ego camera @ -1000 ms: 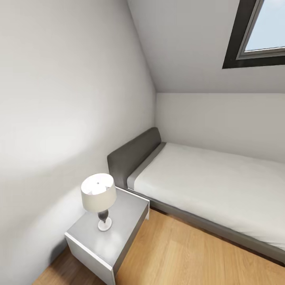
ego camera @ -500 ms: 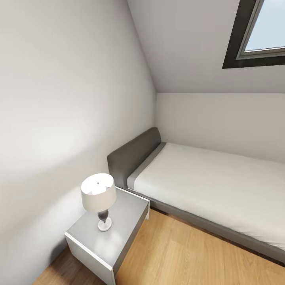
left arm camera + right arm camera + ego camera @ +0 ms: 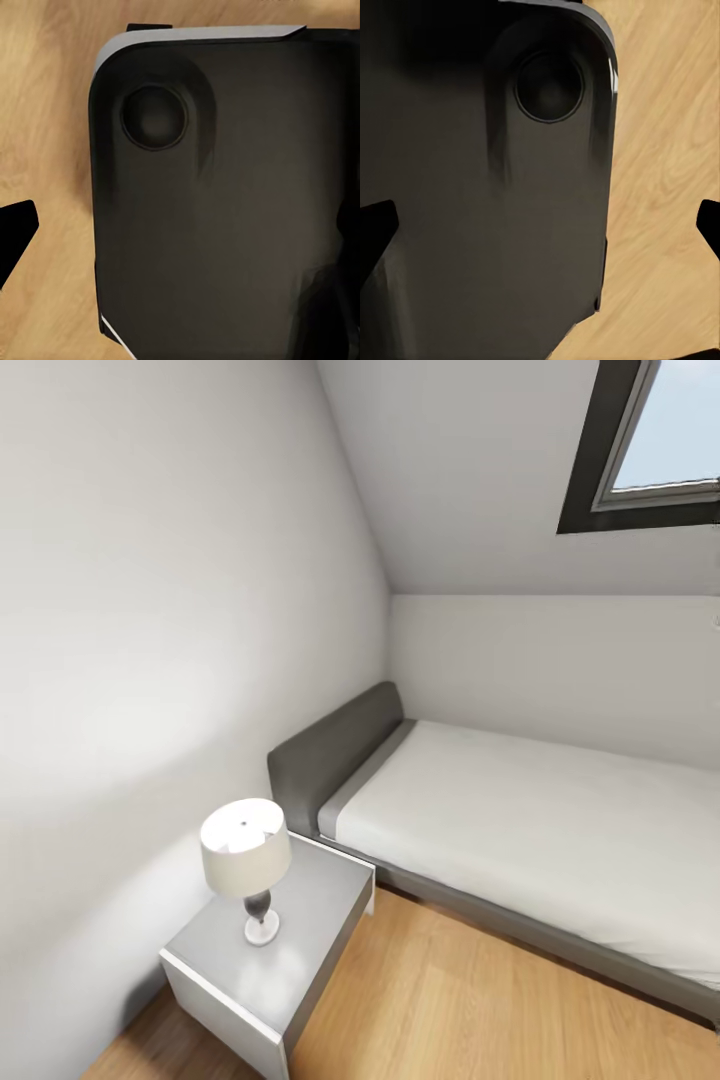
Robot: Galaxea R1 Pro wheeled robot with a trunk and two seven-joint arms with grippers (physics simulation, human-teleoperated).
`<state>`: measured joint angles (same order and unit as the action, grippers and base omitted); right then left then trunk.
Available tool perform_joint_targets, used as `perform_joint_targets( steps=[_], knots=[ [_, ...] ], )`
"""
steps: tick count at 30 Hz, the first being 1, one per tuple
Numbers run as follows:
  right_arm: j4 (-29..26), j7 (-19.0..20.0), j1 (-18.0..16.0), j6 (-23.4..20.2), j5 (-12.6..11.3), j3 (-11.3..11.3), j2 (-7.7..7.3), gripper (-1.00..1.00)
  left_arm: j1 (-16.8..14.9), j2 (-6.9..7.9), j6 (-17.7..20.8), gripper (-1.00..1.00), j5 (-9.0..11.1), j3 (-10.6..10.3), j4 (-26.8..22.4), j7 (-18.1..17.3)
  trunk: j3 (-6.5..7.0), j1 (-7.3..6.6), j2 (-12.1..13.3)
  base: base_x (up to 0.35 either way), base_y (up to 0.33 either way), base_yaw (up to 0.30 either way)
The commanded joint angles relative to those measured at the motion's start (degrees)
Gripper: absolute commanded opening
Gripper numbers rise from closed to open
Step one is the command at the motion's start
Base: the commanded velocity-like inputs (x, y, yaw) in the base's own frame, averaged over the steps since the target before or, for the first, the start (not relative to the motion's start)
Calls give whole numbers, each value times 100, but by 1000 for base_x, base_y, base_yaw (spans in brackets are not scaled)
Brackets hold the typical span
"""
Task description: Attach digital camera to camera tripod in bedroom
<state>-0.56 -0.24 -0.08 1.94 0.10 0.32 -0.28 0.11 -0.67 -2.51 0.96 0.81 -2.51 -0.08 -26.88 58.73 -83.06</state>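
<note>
Bedroom (image 3: 150, 610) corner ahead. 1 nightstand (image 3: 300, 950) just left of bed's headboard end, carrying 1 lamp (image 3: 246, 855), upright. 1 bed (image 3: 560, 830): grey frame, white mattress. 1 window (image 3: 640, 450) high above bed, to rt. My left gripper (image 3: 180, 240) over wood floor (image 3: 45, 112) & my black base (image 3: 225, 187): 1 fingertip (image 3: 15, 232) seen, spread can't tell. My right gripper (image 3: 540, 225): 2 tips wide apart, empty.

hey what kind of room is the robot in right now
Most likely a bedroom: a bed with a grey headboard stands against the wall, a lamp sits on a nightstand beside it, and the floor is wood.
</note>
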Motion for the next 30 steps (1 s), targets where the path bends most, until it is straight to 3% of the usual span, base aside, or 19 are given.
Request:
perform_joint_targets(
  steps=[1, 30],
  knots=[
    [0, -3, -1, 37, 0, 3, 0, 100, 0, -2, -12, 100, 10, 7, -4, -1, -4, 0, -2, 0, 0, -195],
    [-5, -3, -1, 78, 16, -5, -11, 100, -1, -3, -21, 100, 12, 7, -13, -1, -4, 0, -2, 0, 0, -240]
  ],
)
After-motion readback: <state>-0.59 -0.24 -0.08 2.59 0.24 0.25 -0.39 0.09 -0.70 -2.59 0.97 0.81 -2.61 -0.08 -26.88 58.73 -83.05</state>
